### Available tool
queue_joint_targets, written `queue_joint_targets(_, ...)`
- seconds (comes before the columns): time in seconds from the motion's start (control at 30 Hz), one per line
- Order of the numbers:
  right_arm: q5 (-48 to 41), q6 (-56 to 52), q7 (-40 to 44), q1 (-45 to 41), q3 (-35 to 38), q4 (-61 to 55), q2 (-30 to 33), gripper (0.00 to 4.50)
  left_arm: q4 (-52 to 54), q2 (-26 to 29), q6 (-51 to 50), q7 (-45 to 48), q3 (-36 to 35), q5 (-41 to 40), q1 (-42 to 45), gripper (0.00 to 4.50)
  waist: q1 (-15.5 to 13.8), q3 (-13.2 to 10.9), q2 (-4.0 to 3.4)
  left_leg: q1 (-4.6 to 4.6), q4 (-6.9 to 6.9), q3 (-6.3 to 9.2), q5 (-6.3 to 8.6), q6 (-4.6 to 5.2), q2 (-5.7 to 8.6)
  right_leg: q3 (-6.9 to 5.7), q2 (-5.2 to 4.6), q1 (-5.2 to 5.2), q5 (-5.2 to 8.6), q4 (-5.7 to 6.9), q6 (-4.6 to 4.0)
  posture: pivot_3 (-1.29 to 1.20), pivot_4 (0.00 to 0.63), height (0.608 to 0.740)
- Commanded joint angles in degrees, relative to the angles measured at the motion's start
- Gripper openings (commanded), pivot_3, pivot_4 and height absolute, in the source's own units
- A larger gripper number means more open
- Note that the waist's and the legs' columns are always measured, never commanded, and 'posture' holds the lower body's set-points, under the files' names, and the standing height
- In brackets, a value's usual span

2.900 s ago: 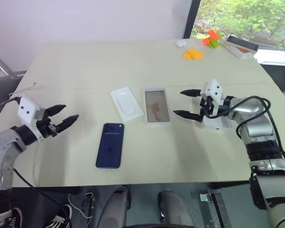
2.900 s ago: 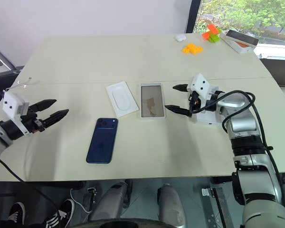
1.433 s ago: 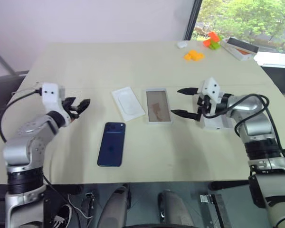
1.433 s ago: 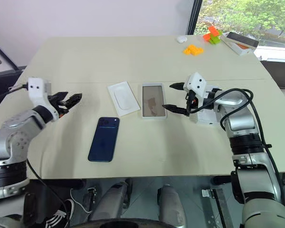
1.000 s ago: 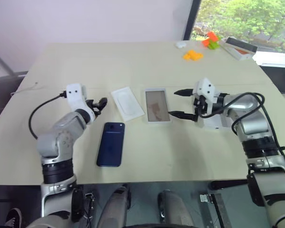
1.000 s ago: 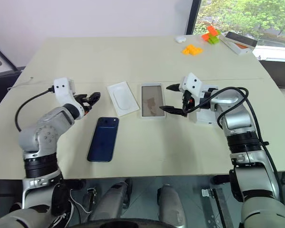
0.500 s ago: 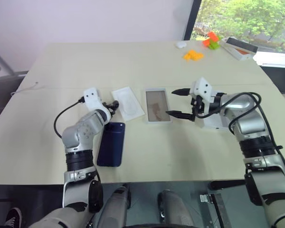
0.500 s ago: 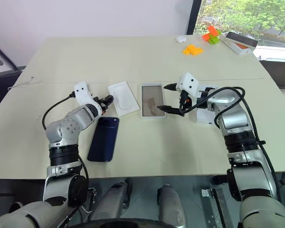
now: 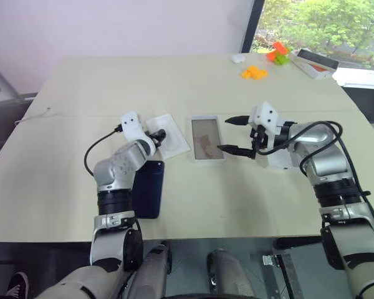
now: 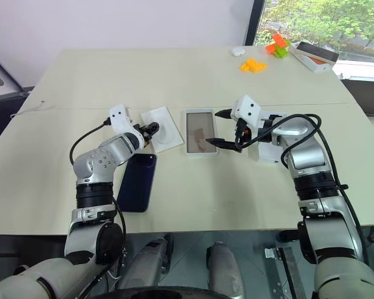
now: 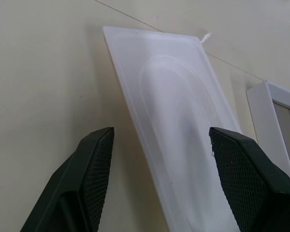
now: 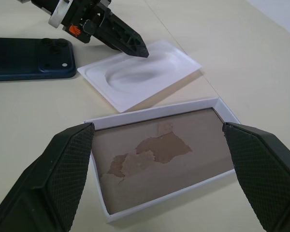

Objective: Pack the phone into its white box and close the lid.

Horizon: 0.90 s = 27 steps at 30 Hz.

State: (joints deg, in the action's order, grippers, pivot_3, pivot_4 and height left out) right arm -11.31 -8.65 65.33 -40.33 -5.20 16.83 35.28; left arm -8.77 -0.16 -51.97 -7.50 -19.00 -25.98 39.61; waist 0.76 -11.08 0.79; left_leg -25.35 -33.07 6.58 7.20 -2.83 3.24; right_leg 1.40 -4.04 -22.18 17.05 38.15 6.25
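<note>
Phone (image 10: 136, 182) behind open left pincer (image 10: 152, 130), white box (image 12: 160, 157) before open right pincer (image 10: 222, 129)

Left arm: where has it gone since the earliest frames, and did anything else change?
The left gripper swung in from the table's left edge past the phone to the insert card, jaws open, holding nothing. The right gripper stayed open at the white box. Phone, card and box unmoved.

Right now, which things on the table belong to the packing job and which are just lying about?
Job: phone, white box, insert card, lid, partly hidden.
Lying about: orange blocks, orange-and-white box.
</note>
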Motion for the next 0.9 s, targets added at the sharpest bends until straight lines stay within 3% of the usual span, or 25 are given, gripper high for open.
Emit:
queue_joint_targets(0.03,-0.09,1.11,-0.49,-0.91,1.11,-1.24,0.45,4.5,0.27,-0.89,0.09,-0.38,-0.99,-1.16,0.0,2.79,0.0,0.0,0.0,0.0,0.0,0.0,0.0,0.0,0.0,0.0,0.0,0.0,0.0,0.0,0.0,0.0,0.15,0.74)
queue_joint_targets(0.1,-0.18,1.03,-0.55,-1.22,1.08,-1.14,0.38,4.5,0.41,-1.21,-0.45,-0.27,-1.04,-1.53,-0.07,2.04,-0.01,0.0,0.0,0.0,0.0,0.0,0.0,0.0,0.0,0.0,0.0,-0.01,0.0,0.0,0.0,0.0,0.15,0.74)
queue_joint_targets(0.23,-0.37,0.86,-0.66,-1.61,1.1,-1.28,0.2,4.5,0.87,-1.2,-1.17,-0.74,-0.21,-0.71,-0.27,0.05,-0.01,0.0,0.0,-0.01,0.0,0.0,0.0,0.0,0.0,0.0,0.0,-0.01,0.0,-0.01,0.0,0.0,0.15,0.74)
queue_joint_targets(0.47,-0.49,0.63,-0.86,-1.45,1.11,-1.83,0.18,4.5,2.03,-0.89,-1.84,-1.78,-0.73,-0.71,-0.89,0.05,0.02,0.01,0.0,0.02,0.0,0.0,0.0,0.0,0.0,0.0,0.0,0.02,0.0,-0.01,0.0,0.0,0.15,0.74)
queue_joint_targets(0.67,-0.56,0.78,-1.2,-1.2,1.23,-1.83,0.18,4.5,4.31,-2.64,-3.43,-1.93,-5.65,-6.52,-0.46,0.05,0.02,0.0,0.0,0.01,0.0,0.0,0.0,0.0,-0.02,0.0,0.0,0.01,0.0,-0.01,0.0,0.0,0.15,0.74)
queue_joint_targets(0.9,-0.62,0.65,-1.01,-1.22,1.15,-1.73,0.2,4.5,6.64,-1.93,-5.28,-3.01,-6.52,-8.85,-0.32,0.05,0.02,0.0,0.01,0.01,0.0,0.0,0.0,-0.01,0.0,0.0,0.0,0.01,0.0,-0.01,0.0,0.0,0.15,0.74)
